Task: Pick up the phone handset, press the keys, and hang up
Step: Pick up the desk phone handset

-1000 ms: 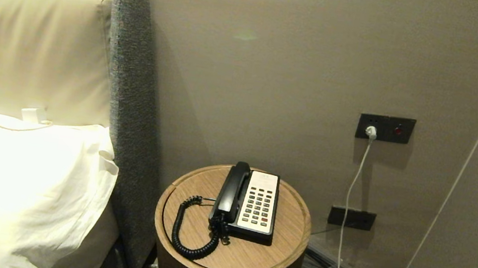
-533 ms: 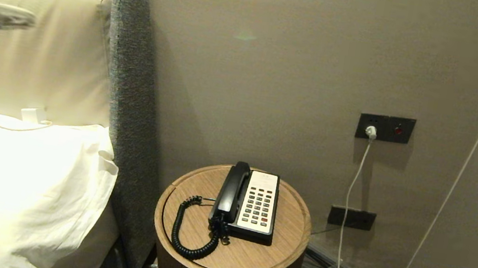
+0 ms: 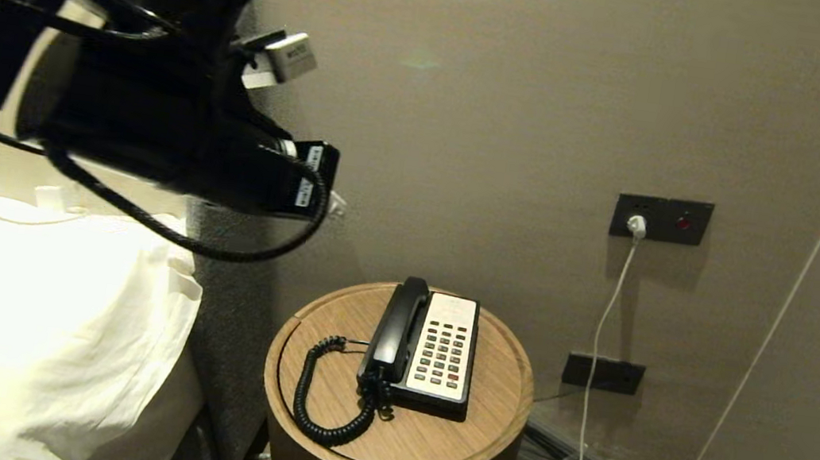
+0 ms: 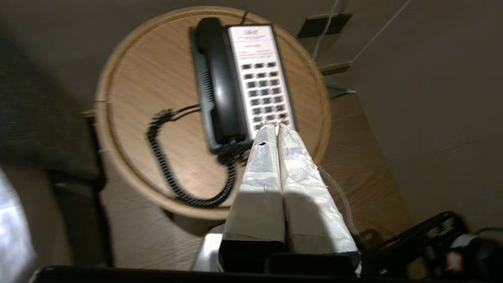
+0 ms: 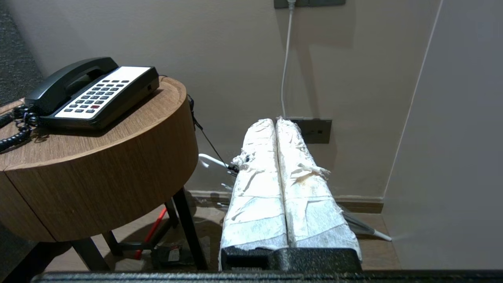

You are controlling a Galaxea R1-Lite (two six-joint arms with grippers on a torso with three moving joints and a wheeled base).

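Hovering my left tool high above the bench, fingers pressed together, nothing held. Handset sits cradled on the base's left w/ cord looping off, keys beside it, so I'd open up before descending. Right tool parked low, fingers together too.

Dim warm light; left wrist view motion-blurred; soft wall shadows.

Black phone handset cradled, coiled cord trailing; dark keys, one red, on cream faceplate.
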